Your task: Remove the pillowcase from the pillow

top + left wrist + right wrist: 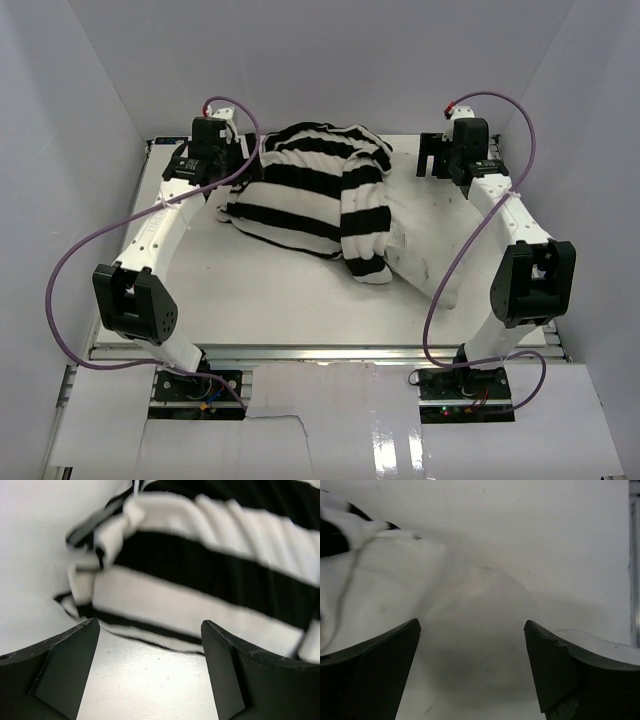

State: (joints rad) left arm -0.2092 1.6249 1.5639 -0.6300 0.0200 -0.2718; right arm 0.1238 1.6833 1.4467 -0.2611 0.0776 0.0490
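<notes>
Where the left arm [160, 235] bends over the far-left part of the desk [260, 290], the left jaws are seen spread wide apart, with nothing clasped between them. Their inner faces are shown as dark, flat, matt wedges in the left wrist view. Only the smooth white desk top is seen in the gap. Just beyond the tips lies the pillowcase [200, 580], a soft fabric banded in broad black and white stripes, its edge crumpled into small folds.

From above, the pillowcase [300, 190] is seen bunched over the left and far part of the pillow [430, 240], heaped in rounded ridges. One thick rolled band of stripes is draped across the middle towards the near side. The pillow itself is found at the middle of the desk, towards the back. Its bared part is laid out to the right and near side as a plump, plain off-white wedge, lightly wrinkled and faintly smudged.

At the far right, beside the right arm [510, 215], the right jaws are likewise held open and empty. In the right wrist view the pillow [395, 590] is shown as dull, creased cloth swelling below and to the left of the tips, with a scrap of stripes at the upper left corner.
</notes>
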